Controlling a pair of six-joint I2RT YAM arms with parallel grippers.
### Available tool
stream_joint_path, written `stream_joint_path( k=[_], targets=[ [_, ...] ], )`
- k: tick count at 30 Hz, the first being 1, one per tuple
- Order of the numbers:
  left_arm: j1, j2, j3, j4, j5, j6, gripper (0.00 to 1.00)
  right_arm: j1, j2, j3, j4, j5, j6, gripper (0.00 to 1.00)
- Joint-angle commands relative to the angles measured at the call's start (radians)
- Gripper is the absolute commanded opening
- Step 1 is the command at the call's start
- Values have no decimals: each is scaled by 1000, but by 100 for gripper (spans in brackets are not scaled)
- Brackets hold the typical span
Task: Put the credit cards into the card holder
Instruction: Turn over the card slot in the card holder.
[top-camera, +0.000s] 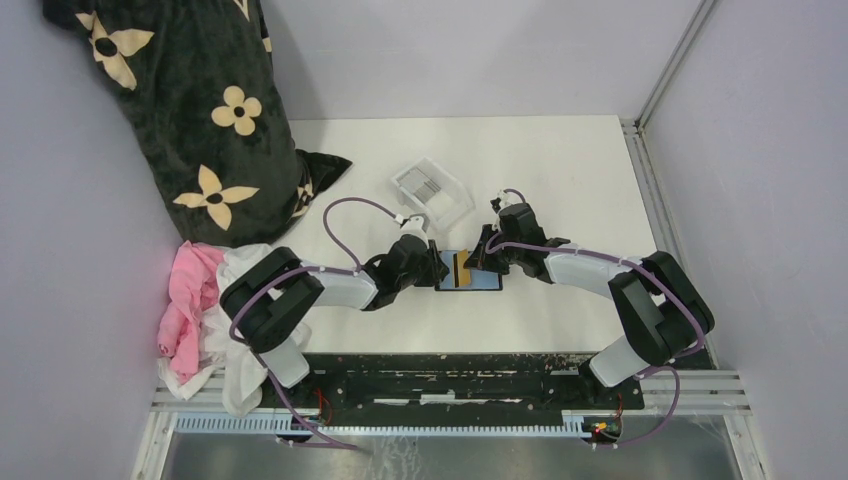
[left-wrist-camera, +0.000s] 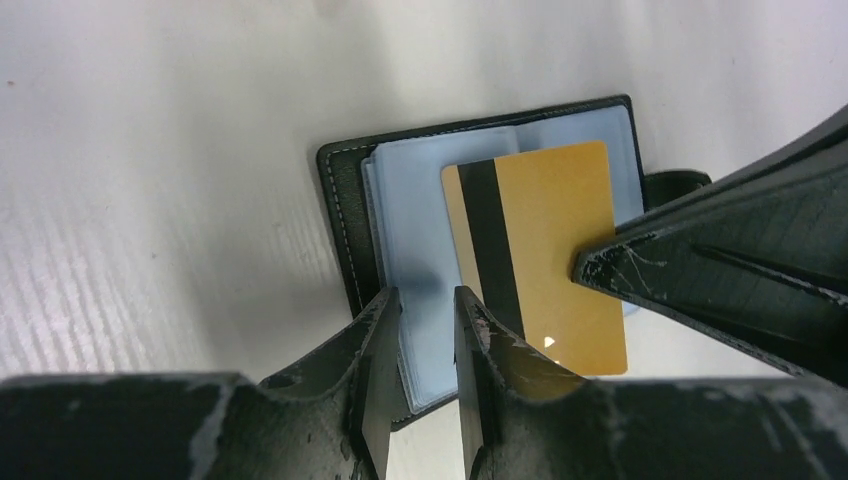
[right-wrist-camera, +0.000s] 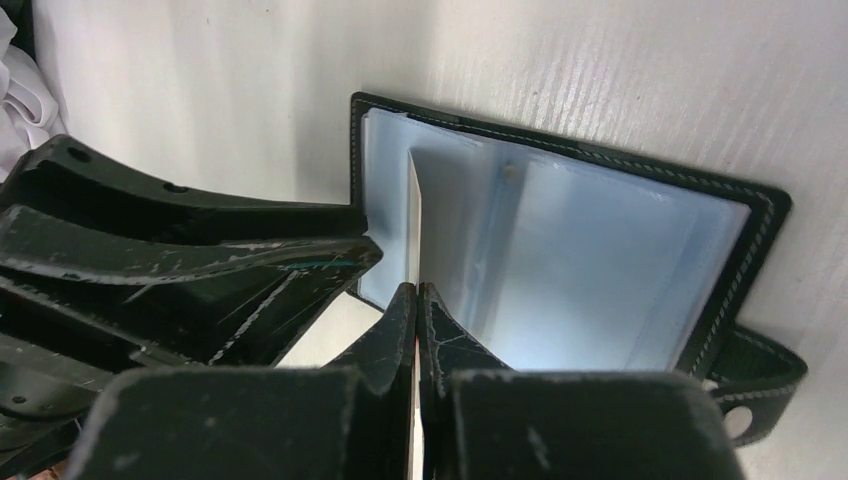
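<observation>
Off to the left a dark flowered blanket (top-camera: 190, 110) and a pink cloth (top-camera: 190, 300) are heaped on the white table (top-camera: 560, 170). The left gripper (left-wrist-camera: 426, 300) sits over the left edge of the open black card holder (left-wrist-camera: 345, 200), fingers slightly apart with a blue sleeve in the gap; I cannot tell if they grip it. The holder lies flat between both arms. A tan-gold credit card (left-wrist-camera: 560, 250) stands over its sleeves, pinched in the right gripper (right-wrist-camera: 417, 290). Behind, a clear tray (top-camera: 400, 181) holds grey cards (top-camera: 428, 186).
</observation>
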Motion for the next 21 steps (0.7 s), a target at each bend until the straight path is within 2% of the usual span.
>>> stream_joint_path(
  k=[1,12,21],
  targets=[
    [-12,54,58,-9,-19,48,34,2,-20,36,11,9,-17,1],
    [-22,105,56,-56,-64,43,22,-2,-130,35,-48,51,-50,1],
    [-27,115,49,-73,-69,39,21,-48,-183,-5,-74,73,-41,1]
  ],
)
